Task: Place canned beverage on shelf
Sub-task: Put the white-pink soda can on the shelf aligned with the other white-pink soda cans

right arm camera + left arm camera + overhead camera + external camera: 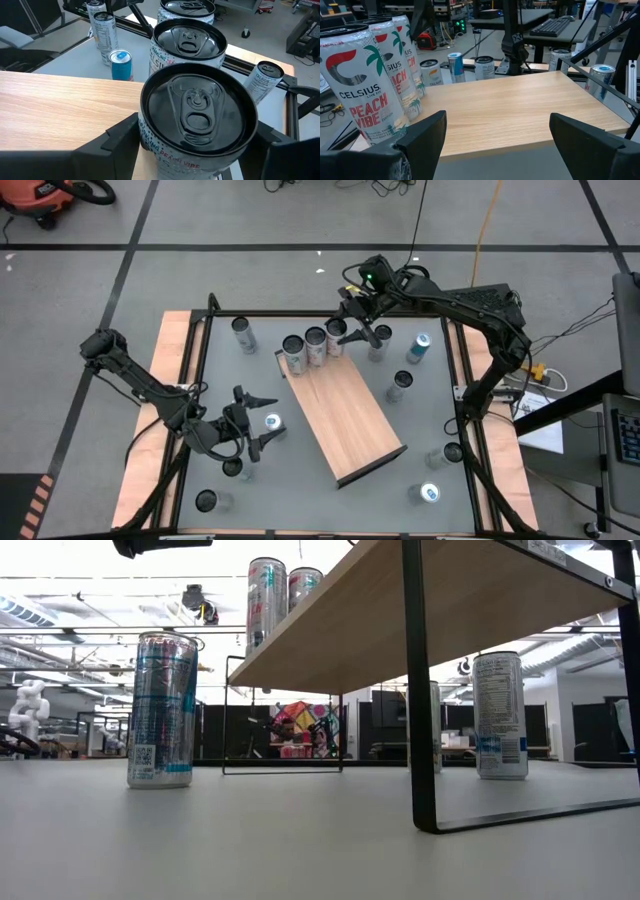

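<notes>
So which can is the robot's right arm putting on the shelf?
Find the wooden shelf in the middle of the table. Three Celsius cans stand in a row at its far end. It is the end can, between the right gripper's fingers.

Beyond my table I see a wide workshop with a white ceiling (90,600) crossed by beams and strip lights, and dark panels (240,730) along the far wall. The floor (250,220) around me is grey, marked off by dark lines, with a red vacuum (45,200) in one corner. A desk with a keyboard (555,25) stands farther off.
</notes>
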Action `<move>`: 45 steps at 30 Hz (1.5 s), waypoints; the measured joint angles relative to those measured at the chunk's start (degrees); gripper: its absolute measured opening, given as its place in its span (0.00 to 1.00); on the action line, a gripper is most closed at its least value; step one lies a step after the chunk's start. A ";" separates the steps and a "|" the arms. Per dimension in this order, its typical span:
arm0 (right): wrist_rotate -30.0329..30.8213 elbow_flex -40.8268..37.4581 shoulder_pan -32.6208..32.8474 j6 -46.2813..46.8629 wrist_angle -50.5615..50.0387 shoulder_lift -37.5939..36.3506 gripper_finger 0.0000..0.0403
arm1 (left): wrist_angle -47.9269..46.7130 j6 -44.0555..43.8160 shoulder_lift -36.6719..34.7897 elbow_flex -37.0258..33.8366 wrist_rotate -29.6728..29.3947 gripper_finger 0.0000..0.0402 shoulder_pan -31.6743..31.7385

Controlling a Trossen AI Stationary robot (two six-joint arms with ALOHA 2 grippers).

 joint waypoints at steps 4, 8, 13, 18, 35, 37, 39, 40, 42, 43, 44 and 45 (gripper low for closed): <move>0.05 0.00 0.00 0.62 0.45 0.02 0.58 | 0.00 -0.02 0.00 0.00 0.00 0.87 0.00; 0.43 0.00 0.04 1.90 1.78 0.10 0.58 | 0.00 -0.02 -0.01 0.00 0.00 0.87 0.00; 0.46 -0.04 0.02 2.97 2.82 0.11 0.58 | 0.00 -0.02 -0.02 0.00 0.00 0.87 0.00; 0.44 -0.04 0.03 3.04 2.08 0.11 0.58 | 0.00 -0.02 -0.02 0.00 0.00 0.87 0.00; -0.02 -0.04 0.28 4.48 2.38 0.61 0.58 | 0.01 -0.15 -0.04 0.00 -0.01 0.87 0.00; -0.02 -0.04 0.31 4.48 2.38 0.61 0.58 | 0.00 -0.20 -0.04 0.00 -0.01 0.87 0.00; -0.02 -0.04 0.28 4.50 2.34 0.61 0.58 | 0.02 -0.20 -0.04 0.00 -0.02 0.87 0.00; -0.02 -0.04 0.28 4.50 2.32 0.61 0.58 | 0.00 -0.19 -0.04 0.00 -0.02 0.87 0.00; 0.00 -0.04 0.28 4.61 2.28 0.61 0.58 | 0.02 -0.17 -0.04 0.00 -0.01 0.87 0.00; 0.00 -0.04 0.28 4.60 2.20 0.61 0.58 | 0.01 -0.17 -0.04 0.00 -0.02 0.87 0.00; 0.00 -0.04 0.28 4.57 2.17 0.61 0.58 | 0.01 -0.17 -0.04 0.00 -0.02 0.87 0.00; 0.00 -0.04 0.28 4.56 2.15 0.61 0.58 | 0.02 -0.15 -0.04 0.00 -0.02 0.87 -0.02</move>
